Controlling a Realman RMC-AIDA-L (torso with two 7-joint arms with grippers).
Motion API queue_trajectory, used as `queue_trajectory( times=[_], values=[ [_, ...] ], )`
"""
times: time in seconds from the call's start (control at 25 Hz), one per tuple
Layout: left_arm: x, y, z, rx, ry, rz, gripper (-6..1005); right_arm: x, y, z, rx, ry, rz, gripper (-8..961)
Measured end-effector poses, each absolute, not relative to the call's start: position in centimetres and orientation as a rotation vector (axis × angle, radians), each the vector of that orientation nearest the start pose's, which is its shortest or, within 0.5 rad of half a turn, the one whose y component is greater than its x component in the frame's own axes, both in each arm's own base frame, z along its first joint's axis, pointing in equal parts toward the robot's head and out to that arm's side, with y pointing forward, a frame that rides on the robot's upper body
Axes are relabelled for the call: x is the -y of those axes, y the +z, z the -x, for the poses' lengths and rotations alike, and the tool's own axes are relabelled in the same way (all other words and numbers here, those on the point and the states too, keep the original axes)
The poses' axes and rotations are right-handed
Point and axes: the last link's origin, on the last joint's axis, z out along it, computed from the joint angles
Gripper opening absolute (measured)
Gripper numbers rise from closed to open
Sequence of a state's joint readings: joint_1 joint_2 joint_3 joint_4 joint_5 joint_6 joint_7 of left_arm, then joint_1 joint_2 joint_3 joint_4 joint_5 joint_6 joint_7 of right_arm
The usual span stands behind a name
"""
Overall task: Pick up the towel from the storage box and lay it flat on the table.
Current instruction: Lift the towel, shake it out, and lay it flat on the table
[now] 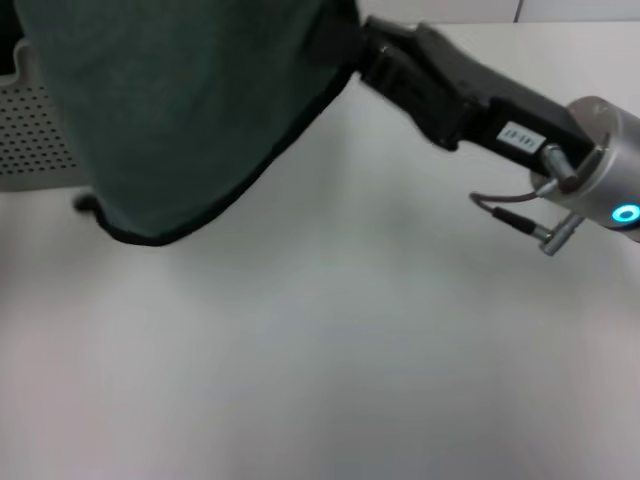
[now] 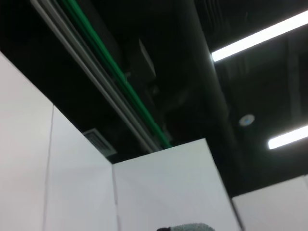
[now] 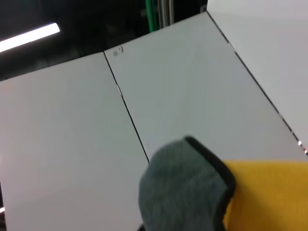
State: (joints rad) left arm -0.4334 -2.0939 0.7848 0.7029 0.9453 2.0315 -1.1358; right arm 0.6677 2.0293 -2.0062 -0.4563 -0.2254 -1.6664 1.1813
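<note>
The right tool point(image 1: 350, 50) is gripping one upper edge of the towel point(image 1: 180, 110), which is hanging in the air above the far left part of the table point(image 1: 330, 340), its black-bordered lower edge drooping close to the white surface. The left tool is clenched on the towel. The lifting step appears done; the next move is probably calling for spreading the cloth and lowering it flat. The storage box point(image 1: 30, 140) is peeking out behind the towel at the table's left edge, its contents hidden.
</note>
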Motion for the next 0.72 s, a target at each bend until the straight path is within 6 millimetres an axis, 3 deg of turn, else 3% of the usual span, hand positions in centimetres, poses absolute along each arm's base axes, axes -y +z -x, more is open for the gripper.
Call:
queue_trajectory(
  times=[0.08,0.36,0.52,0.6,0.72],
  values=[
    [-28.3,10.6,19.7,-0.256,-1.778,1.932,186,-31.5,-2.4,-11.2,-0.437,1.98,2.497,8],
    [-26.8,7.4,21.8,-0.304,-1.616,1.869,200,-34.4,1.1,-12.6,-0.342,1.921,2.298,13],
    [-26.1,5.2,22.8,-0.308,-1.507,1.879,207,-37.1,3.5,-11.2,-0.187,1.825,2.263,16],
    [-26.3,5.2,23.0,-0.29,-1.496,1.886,211,-38.1,4.5,-10.4,-0.123,1.777,2.256,18],
    [-27.2,6.2,24.2,-0.099,-1.506,1.994,246,-39.5,6.0,-9.0,-0.032,1.673,2.263,20]
  ],
)
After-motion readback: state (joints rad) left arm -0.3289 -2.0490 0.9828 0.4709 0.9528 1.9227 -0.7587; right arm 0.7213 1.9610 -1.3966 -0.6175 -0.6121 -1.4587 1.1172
